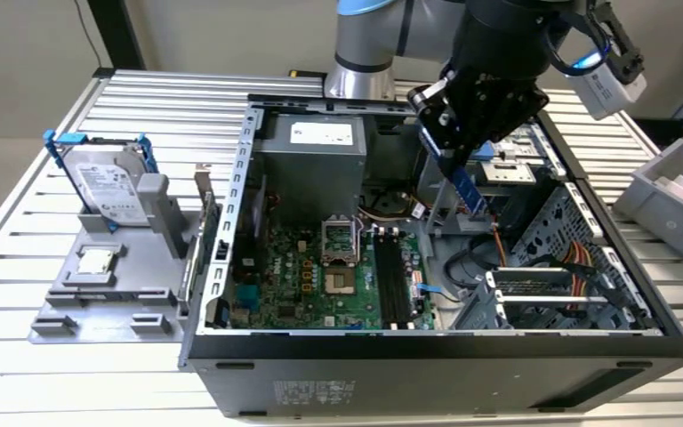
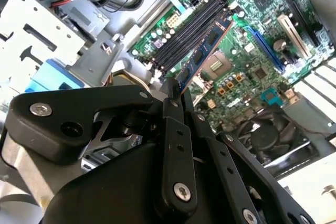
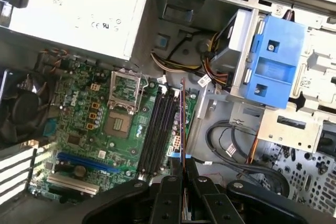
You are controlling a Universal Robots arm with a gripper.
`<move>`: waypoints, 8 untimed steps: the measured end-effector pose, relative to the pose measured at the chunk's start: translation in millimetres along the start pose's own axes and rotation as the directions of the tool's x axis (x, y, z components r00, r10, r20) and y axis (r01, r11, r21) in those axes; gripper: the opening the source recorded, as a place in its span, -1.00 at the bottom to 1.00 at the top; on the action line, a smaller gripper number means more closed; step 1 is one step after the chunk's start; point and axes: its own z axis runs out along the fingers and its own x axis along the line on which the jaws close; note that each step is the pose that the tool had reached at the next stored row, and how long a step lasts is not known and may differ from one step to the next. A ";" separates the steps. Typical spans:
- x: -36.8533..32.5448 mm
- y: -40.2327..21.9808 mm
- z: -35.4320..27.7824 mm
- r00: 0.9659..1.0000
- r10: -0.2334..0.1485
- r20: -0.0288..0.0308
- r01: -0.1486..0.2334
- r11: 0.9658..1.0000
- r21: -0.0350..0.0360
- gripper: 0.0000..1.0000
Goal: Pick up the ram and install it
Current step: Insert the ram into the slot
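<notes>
My gripper [image 1: 452,149] is shut on the ram [image 1: 468,185], a long thin blue-green stick with dark chips. It hangs tilted above the open computer case, over the area beside the motherboard's long black slots [image 1: 395,280]. In the second wrist view the ram [image 2: 202,56] juts out from between the black fingers [image 2: 173,114] toward the slots [image 2: 189,32]. Seen edge-on in the first wrist view, the ram [image 3: 182,121] lies along the slots [image 3: 157,129], slightly to one side of them. The slots look bare.
The case's metal walls [image 1: 246,178] ring the motherboard, with the power supply [image 1: 317,151] at the back and a drive cage with cables [image 1: 555,276] on the exterior view's right. Outside, a hard drive in a blue bracket [image 1: 110,182] and a small chip [image 1: 96,261] sit on a grey fixture. A grey bin [image 1: 674,191] stands far right.
</notes>
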 end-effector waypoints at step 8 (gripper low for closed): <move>0.0 0.0 0.2 0.995 0.102 0.003 -0.102 0.995 -0.001 -1.00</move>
